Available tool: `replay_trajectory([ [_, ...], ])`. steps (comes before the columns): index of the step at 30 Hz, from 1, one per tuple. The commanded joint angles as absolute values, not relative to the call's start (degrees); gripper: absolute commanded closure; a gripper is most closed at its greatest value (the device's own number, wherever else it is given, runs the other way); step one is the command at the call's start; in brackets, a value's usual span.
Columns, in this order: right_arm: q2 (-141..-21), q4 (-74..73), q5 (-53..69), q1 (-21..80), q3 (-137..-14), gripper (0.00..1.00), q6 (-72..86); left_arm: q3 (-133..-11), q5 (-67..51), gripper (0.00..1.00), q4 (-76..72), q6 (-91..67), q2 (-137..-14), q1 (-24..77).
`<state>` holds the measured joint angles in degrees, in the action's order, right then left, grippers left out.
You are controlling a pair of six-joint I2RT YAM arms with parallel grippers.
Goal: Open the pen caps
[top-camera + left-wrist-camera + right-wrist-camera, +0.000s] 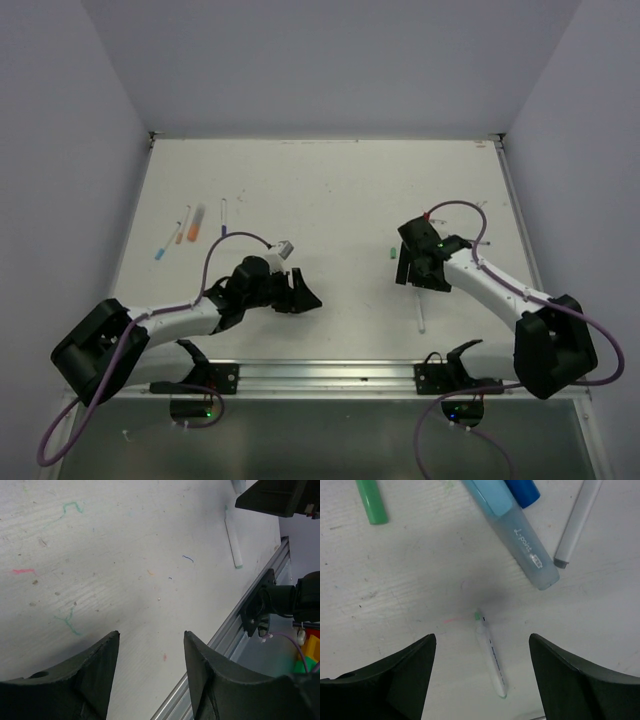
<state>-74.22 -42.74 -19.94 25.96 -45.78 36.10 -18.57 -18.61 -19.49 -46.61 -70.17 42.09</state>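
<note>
Two stubby caps are seen loose on the desk [330,190] below the right hand [482,640]. The green cap [371,500] lies on its side at the left of that hand, well apart from it. The dark blue cap [522,490] is cut off by the top edge of the right wrist view and is pressed against a light blue pen [512,532]. This pen is set aslant, with a paler translucent section bearing print. Just to its right a grey-tipped white pen [577,522] is laid, apart from it.

A short white pen [490,657] with a bare green tip is seen on the desk between the right hand's fingers [390,680]. The fingers are spread wide, and the pen is touched by neither. Nothing is gripped.

The left hand [151,640] is placed near the middle of the desk's near edge, well apart from the caps. Its fingers [95,675] are likewise spread, with only ink-marked desk between them. An aluminium rail [240,625] is seen along the near edge of the desk.

Four pens [190,230] are laid side by side at the far left of the desk. Their coloured ends are too small to be judged capped or uncapped.
</note>
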Motion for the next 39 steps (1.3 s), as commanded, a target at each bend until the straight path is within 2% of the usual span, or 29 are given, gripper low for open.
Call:
replay_trajectory([
  [1, -72.2, -42.7, -17.3, 25.9, -42.5, 0.23, 41.0, -19.8, -19.7, 0.44, -20.2, -44.2, -68.4, 42.3],
  [8, -69.2, -38.0, -11.9, 25.9, -33.8, 0.39, 44.0, -19.7, -20.4, 0.49, -21.0, -44.0, -68.1, 42.4],
  [17, -73.1, -29.6, -8.0, 31.1, -31.0, 0.66, 46.8, -20.0, -19.2, 0.50, -19.9, -45.7, -67.3, 42.3],
  [21, -76.5, -27.3, -9.1, 34.5, -33.0, 0.84, 47.5, -22.4, -16.1, 0.51, -13.4, -47.6, -65.3, 41.0],
  [23, -78.6, -27.2, -10.4, 34.9, -35.1, 0.89, 46.4, -26.0, -14.3, 0.50, -9.4, -46.5, -64.2, 39.6],
  [27, -80.4, -26.5, -12.4, 34.8, -37.4, 0.95, 43.7, -32.4, -15.6, 0.51, -0.1, -42.5, -62.5, 31.0],
  [31, -82.5, -25.8, -11.2, 34.8, -38.8, 0.88, 41.6, -41.8, -9.4, 0.53, 10.5, -37.4, -63.4, 26.9],
  [32, -82.8, -25.3, -10.2, 34.8, -39.0, 0.83, 41.0, -45.9, -7.7, 0.53, 12.5, -36.7, -64.0, 26.6],
  [33, -82.9, -25.1, -10.1, 34.9, -39.1, 0.72, 40.2, -47.4, -6.2, 0.53, 15.4, -35.4, -64.6, 26.5],
  [39, -80.8, -28.2, -10.3, 34.9, -42.1, 0.46, 36.3, -52.5, 2.5, 0.53, 18.5, -33.3, -67.1, 25.0],
])
